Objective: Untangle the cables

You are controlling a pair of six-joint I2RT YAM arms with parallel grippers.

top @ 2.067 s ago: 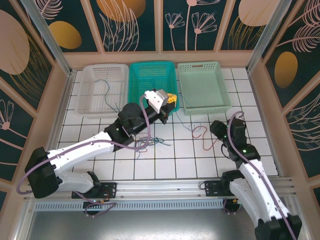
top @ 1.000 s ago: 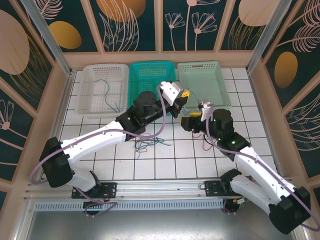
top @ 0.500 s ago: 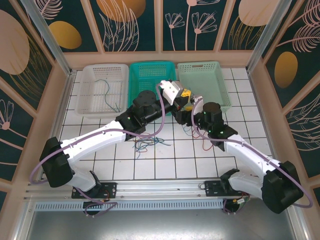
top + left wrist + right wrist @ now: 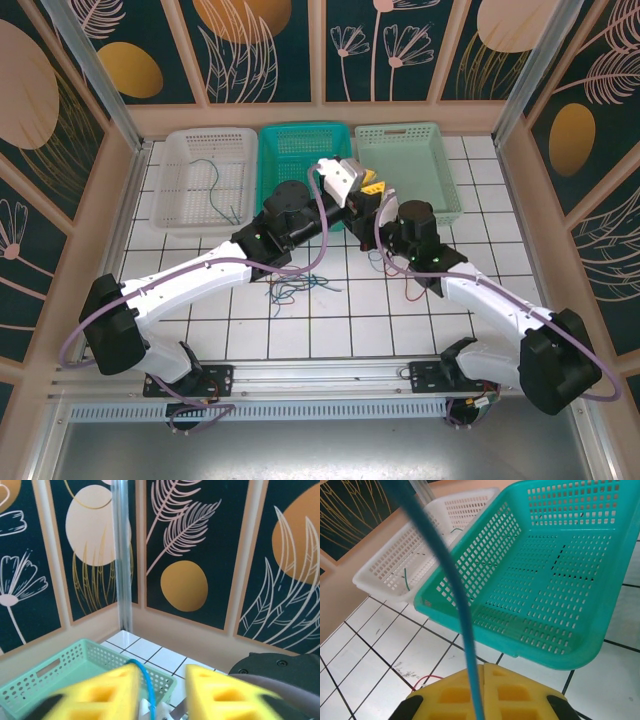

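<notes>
Handover is happening: right tool (image 4: pixel 482 672) is now clamping the blue cable (image 4: pixel 451 575) while left tool (image 4: pixel 162 692) is opening, releasing it.

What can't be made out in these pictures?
Top view: the tangle is too small to count its cables.
Right wrist view: the blue cable in the shut right pincer runs off the top edge.
Left wrist view: the left pincer is blurred; the bottom edge cuts the cable.

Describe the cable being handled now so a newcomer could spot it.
Find the teal plastic basket, middle of three at the table's far edge. By its near right corner, the thin blue cable rises from the right gripper's shut yellow fingers, unlike the tangled cables lying on the tiles.
</notes>
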